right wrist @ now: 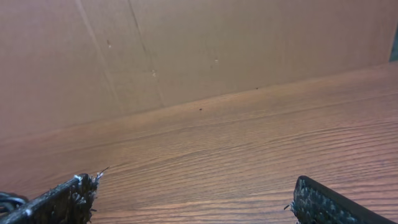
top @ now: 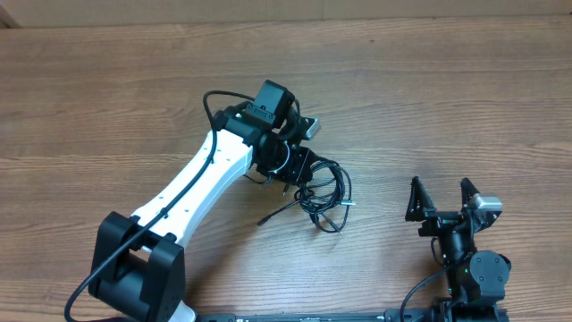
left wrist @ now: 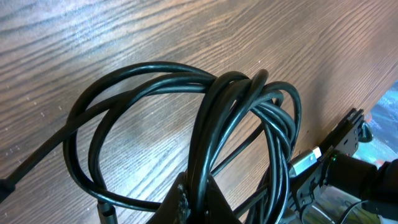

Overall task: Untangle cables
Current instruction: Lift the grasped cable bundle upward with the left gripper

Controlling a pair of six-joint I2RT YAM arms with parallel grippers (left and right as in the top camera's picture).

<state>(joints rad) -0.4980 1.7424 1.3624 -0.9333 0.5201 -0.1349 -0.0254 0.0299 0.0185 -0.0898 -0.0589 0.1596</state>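
**Cables pinched at mid-table, wood stretching out around them**

The left gripper [left wrist: 198, 200] is clamped tight on the cables [left wrist: 236, 106], a looped black bundle at mid-table with a silver plug [left wrist: 305, 163] on its right side. The wood-grain table [top: 465, 80] runs wide from the bundle on every side. The right gripper [top: 441, 199] sits well apart near the front edge, its fingers spread wide around nothing. A plain brown wall [right wrist: 186, 50] backs the far edge.
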